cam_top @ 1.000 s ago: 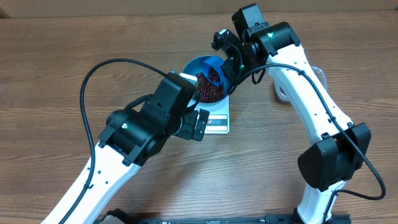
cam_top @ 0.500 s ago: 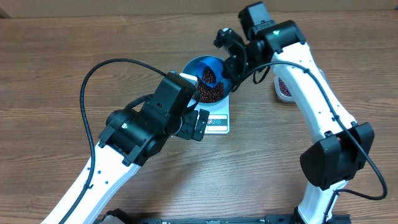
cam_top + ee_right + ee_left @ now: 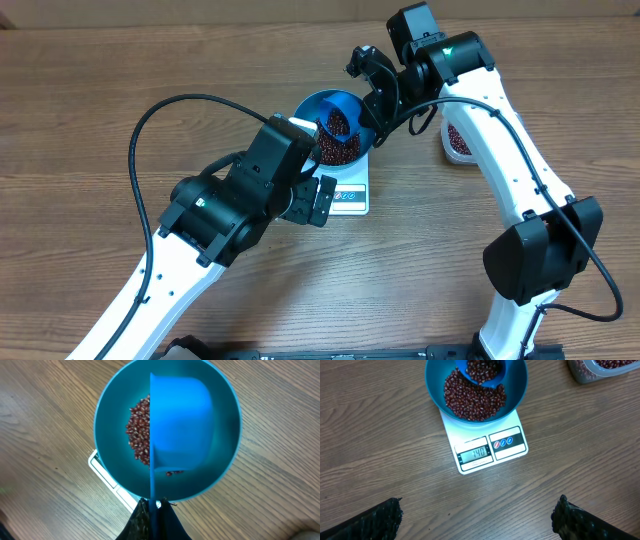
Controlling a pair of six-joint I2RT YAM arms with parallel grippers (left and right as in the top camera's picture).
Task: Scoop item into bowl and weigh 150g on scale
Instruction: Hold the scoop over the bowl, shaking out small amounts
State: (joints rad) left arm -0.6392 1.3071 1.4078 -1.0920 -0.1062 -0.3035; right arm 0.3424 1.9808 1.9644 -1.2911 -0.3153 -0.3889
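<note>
Nearly there: the blue bowl (image 3: 434,382) sits on the scale (image 3: 485,447) at table center, loaded with beans (image 3: 470,402), and the display looks like 140. The right tool (image 3: 152,510) pinches the scoop (image 3: 182,420) by its handle, beans in it, over the bowl. The left tool (image 3: 477,515) hangs spread wide at the scale's 6 o'clock. I'd say only a small top-up is left.

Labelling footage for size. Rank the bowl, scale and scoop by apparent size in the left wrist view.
1. bowl: largest, though cut by the top edge.
2. scale: smaller, partly hidden under the bowl.
3. scoop: smallest, also cut by the top edge.

Blue scoop (image 3: 182,420) held over bowl (image 3: 109,427) of beans (image 3: 141,430).
</note>
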